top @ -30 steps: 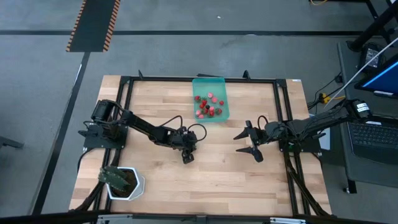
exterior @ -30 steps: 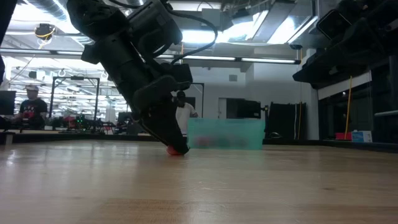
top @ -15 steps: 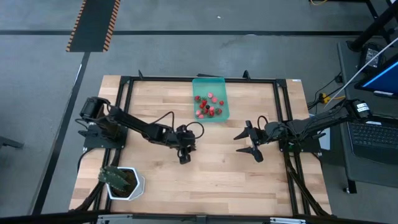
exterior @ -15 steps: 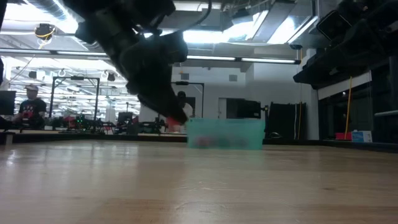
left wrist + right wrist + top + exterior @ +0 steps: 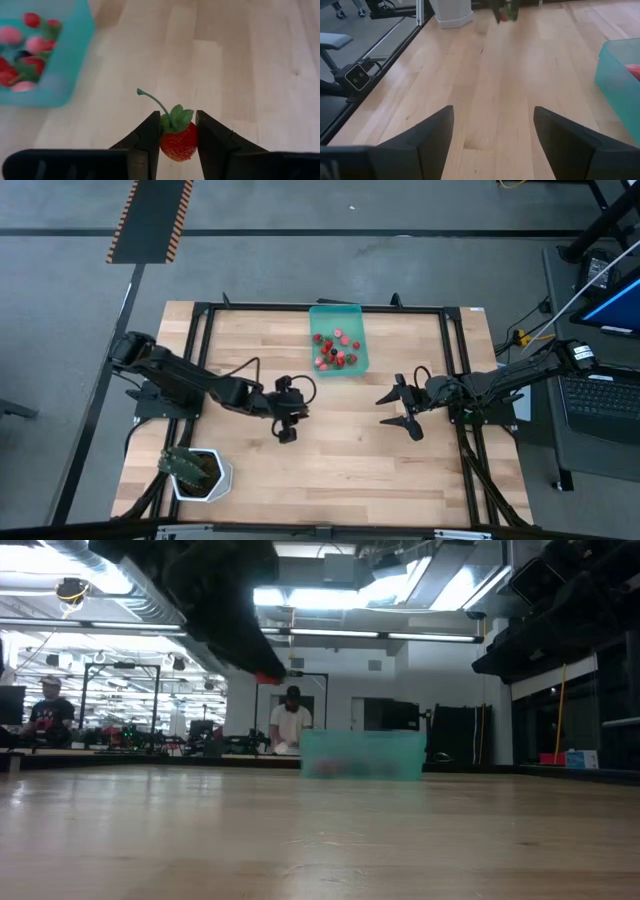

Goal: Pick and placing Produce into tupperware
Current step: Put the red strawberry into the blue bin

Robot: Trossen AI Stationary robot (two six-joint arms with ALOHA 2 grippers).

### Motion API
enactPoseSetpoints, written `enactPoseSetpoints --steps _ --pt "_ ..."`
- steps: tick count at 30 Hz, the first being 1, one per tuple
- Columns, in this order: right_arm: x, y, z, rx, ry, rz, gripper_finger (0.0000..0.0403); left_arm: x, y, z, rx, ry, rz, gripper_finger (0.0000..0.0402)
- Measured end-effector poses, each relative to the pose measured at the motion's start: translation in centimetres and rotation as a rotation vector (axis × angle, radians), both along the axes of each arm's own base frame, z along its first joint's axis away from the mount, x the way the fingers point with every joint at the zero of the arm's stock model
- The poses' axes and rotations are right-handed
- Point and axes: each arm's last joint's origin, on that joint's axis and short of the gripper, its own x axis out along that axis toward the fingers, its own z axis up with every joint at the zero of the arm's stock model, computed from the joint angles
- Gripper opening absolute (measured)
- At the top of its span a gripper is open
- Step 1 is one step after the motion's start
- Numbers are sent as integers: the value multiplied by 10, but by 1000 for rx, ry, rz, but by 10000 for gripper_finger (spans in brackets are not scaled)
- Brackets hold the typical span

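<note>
My left gripper (image 5: 287,432) hangs over the middle of the table, near of the teal tupperware (image 5: 338,338), shut on a red strawberry (image 5: 178,141) with a green top and a curved stem. In the low view the gripper (image 5: 262,670) is well above the wood with the red fruit (image 5: 267,678) at its tip. The tupperware (image 5: 42,60) (image 5: 361,756) stands at the table's far edge and holds several red and pinkish fruits (image 5: 335,350). My right gripper (image 5: 402,407) waits open to the right, above the table. My left gripper pinches the strawberry's red body (image 5: 170,145) between its two fingers (image 5: 150,137), one on each side just below the green top. The fruit is lifted clear of the table, its stem (image 5: 152,100) sticking out past the fingertips.
A white pot with a green plant (image 5: 198,472) stands at the near left corner. Bare wood lies between the two arms and near of them. A black frame (image 5: 460,380) borders the table. People (image 5: 291,720) show in the room beyond.
My left gripper has risen from the tabletop with the strawberry, which is now lifted clear. It has hardly moved across the table. The right arm has kept still.
</note>
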Motion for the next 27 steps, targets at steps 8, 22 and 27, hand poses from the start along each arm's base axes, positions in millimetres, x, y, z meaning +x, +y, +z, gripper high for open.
enactPoseSetpoints --steps 8,22,27 --pt "0 0 0 0 0 0 275 -18 -1 25 72 -47 44 92" --pt "0 0 0 0 2 0 275 -30 -4 25 107 -122 72 92" --pt "0 0 0 0 2 0 275 -34 2 2 32 -238 38 92"
